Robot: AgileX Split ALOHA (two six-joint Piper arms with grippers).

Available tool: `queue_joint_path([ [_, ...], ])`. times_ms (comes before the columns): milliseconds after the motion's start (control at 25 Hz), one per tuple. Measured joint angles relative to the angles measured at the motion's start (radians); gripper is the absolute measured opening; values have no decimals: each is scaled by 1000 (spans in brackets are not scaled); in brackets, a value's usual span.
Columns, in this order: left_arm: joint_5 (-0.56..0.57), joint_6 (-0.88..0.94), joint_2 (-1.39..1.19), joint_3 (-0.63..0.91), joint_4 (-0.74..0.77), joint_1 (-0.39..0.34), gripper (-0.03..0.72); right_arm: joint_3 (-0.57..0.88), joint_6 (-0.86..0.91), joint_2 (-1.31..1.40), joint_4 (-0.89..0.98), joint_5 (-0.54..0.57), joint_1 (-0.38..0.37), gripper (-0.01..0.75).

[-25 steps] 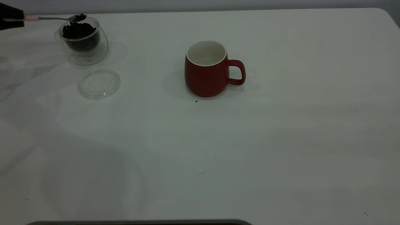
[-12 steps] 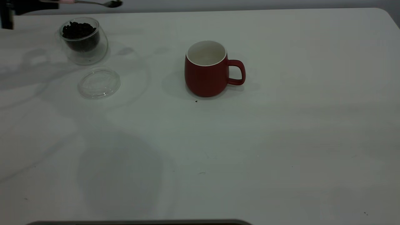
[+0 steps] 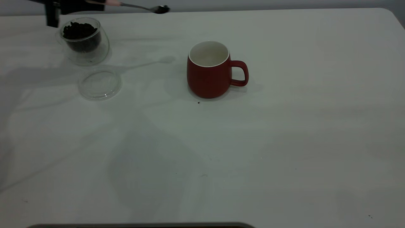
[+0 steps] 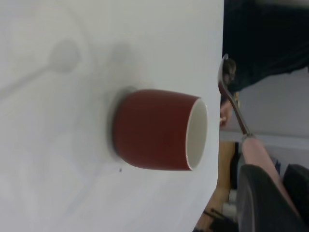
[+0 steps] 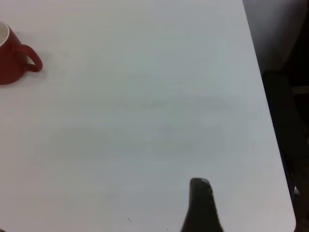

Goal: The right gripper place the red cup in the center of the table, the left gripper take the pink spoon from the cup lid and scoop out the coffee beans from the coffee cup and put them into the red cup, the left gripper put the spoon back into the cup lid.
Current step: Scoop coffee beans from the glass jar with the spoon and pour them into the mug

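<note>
The table [image 3: 284, 142] is a wide, plain white surface, matte, with a rounded corner and some tiny dark specks, and on its middle the red cup [image 3: 209, 70] is standing upright, so the present step, as I judge it, is the carrying of beans to this cup. The left gripper [image 3: 79, 4] is a dark shape at the far left edge of the exterior view and it is clamped on the pale pink handle of the pink spoon [image 3: 139, 6], which is reaching out high above the table, between the coffee cup [image 3: 84, 41] and the red cup, with its bowl not yet over the mug. To do this well, the spoon is needing to be kept level during the travel, because the metal bowl is shallow and smooth and the coffee beans [image 3: 79, 31] are round and are rolling easily; it should be tipped only when the bowl is above the white opening, which is wide. The red cup is rounded, dark and matte outside, with a loop handle. The coffee cup is clear glass with double walls and is holding a dark heap. The cup lid [image 3: 100, 84] is flat, clear and round, lying just beside it. The right gripper [image 5: 202, 205] is parked well apart, near the table's edge; its fingers are apart.
</note>
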State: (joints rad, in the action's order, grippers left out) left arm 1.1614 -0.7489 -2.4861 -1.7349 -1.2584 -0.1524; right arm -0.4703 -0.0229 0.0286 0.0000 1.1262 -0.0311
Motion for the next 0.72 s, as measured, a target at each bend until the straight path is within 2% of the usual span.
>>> queue_joint_path([
  [240,1,-1,0,0,8,62,123,0,0,0,0,0,0,588],
  [720,2,-20,0,0,50,139,123,0,0,0,0,0,0,588],
])
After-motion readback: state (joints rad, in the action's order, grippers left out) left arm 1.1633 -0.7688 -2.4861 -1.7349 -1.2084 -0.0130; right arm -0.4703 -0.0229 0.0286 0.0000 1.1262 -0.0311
